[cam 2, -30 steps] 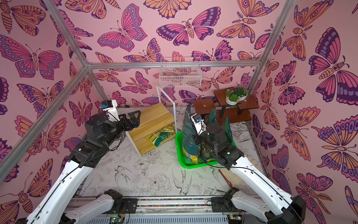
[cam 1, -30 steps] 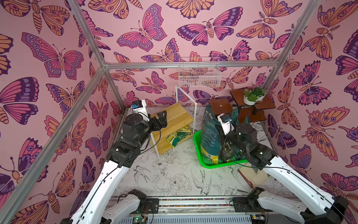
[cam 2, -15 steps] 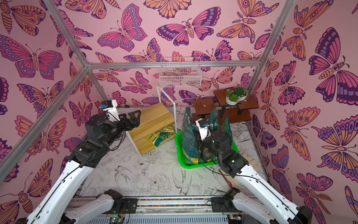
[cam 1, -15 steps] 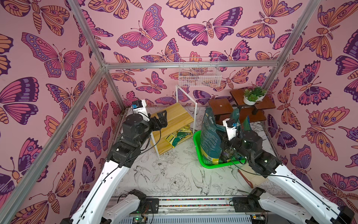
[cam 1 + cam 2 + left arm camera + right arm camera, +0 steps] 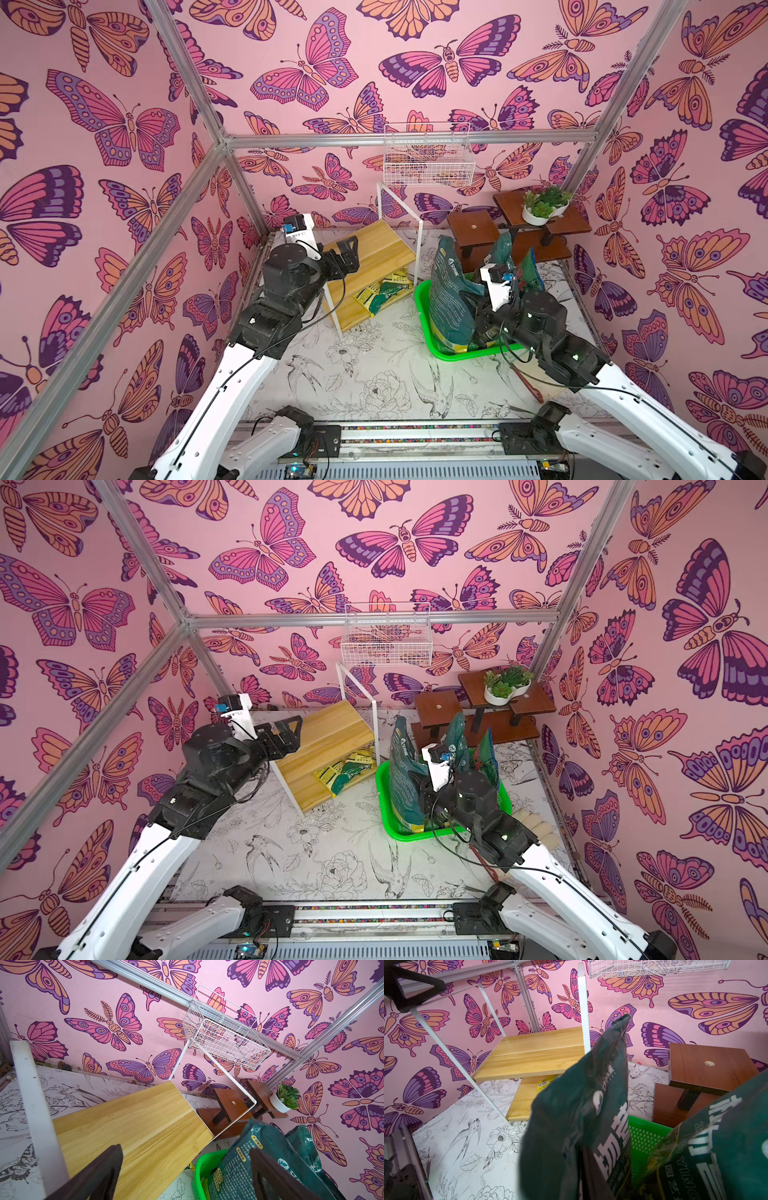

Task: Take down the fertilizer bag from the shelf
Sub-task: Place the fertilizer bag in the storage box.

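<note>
The fertilizer bag [image 5: 449,299] [image 5: 405,779] is tall and dark green with pale print. It stands upright in a green basket [image 5: 469,355], off the shelf [image 5: 374,253] [image 5: 328,733]. My right gripper [image 5: 484,318] sits high against the bag's right side. In the right wrist view the bag [image 5: 581,1105] fills the foreground and hides the jaws. My left gripper [image 5: 347,253] [image 5: 185,1149] hovers open and empty over the shelf's top board [image 5: 135,1126], and its view also shows the bag [image 5: 249,1167].
A yellow-green packet [image 5: 384,291] lies on the shelf's lower board. Two more dark green bags [image 5: 505,253] stand in the basket. Behind are a brown plant stand [image 5: 473,226] with a potted succulent [image 5: 540,208] and a white wire basket [image 5: 428,158] on the wall.
My right arm has shifted slightly beside the dark green bag, which stays upright in the basket. The left arm has not moved.
</note>
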